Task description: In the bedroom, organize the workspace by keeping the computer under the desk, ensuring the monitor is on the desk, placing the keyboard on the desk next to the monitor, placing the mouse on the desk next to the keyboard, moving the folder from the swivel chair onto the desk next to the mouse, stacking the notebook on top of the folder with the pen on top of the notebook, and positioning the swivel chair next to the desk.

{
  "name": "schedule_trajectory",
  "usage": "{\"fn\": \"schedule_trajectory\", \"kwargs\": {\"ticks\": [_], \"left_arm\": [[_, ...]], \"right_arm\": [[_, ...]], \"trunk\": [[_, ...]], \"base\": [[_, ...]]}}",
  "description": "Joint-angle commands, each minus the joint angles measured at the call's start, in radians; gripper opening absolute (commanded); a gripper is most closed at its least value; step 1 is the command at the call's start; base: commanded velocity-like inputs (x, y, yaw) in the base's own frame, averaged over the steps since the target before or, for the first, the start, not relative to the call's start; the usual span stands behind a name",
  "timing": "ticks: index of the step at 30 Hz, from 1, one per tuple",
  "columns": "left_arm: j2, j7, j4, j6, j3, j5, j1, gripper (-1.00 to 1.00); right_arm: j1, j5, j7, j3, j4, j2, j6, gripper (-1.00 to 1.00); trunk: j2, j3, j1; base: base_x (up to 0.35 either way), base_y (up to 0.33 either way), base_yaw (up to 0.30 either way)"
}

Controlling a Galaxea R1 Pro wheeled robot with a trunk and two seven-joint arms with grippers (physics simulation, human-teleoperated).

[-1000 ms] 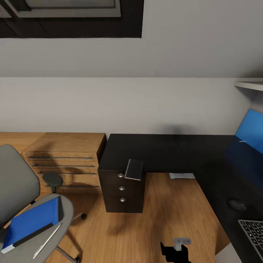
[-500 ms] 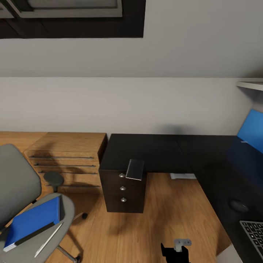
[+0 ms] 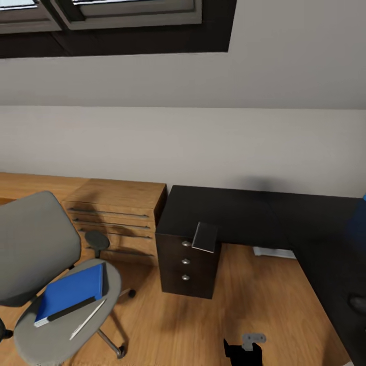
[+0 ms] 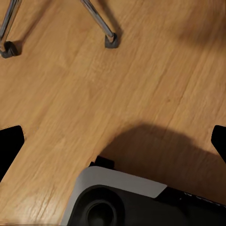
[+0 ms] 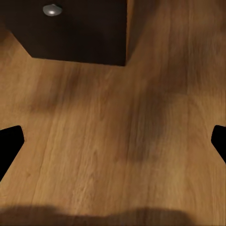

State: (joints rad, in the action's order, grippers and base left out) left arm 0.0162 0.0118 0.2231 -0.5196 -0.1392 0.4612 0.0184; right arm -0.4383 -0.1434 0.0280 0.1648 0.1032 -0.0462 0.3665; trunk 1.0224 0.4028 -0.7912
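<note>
Moved: the whole view has swung to the left, so the swivel chair (image 3: 46, 264) shows more fully now and the keyboard has slid out of sight.
Cut off: the mouse (image 3: 358, 304) is just a dark bump at the edge of the black desk (image 3: 244, 213).
Hard to see: a grey flat thing (image 3: 205, 237) leans at the desk corner; I cannot tell what it is.
Folder: the blue folder (image 3: 71, 292) lies on the chair seat, with the pen (image 3: 87, 319) just beside it.
Left hand (image 4: 113, 141): fingers spread wide, holding nothing, over the wood floor (image 4: 141, 84) near the chair's feet.
Right hand (image 5: 113, 141): spread wide too, holding nothing, near the drawers (image 5: 70, 28).
</note>
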Motion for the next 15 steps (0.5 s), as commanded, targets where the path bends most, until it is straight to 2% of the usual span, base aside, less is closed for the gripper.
{"fn": "schedule_trajectory", "kwargs": {"ticks": [1,15], "left_arm": [[0.001,0.001,-0.001,-0.004,-0.009,0.009,0.001,1.0],[0.0,-0.001,0.001,-0.007,-0.01,0.005,0.001,1.0]], "right_arm": [[0.0,-0.008,0.003,0.009,0.0,0.0,0.003,1.0],[0.0,-0.007,0.003,0.01,0.0,0.004,0.005,1.0]], "trunk": [[0.001,0.001,0.0],[0.001,0.007,0.0]], "base": [[0.0,0.0,0.261],[0.0,0.0,0.263]]}}
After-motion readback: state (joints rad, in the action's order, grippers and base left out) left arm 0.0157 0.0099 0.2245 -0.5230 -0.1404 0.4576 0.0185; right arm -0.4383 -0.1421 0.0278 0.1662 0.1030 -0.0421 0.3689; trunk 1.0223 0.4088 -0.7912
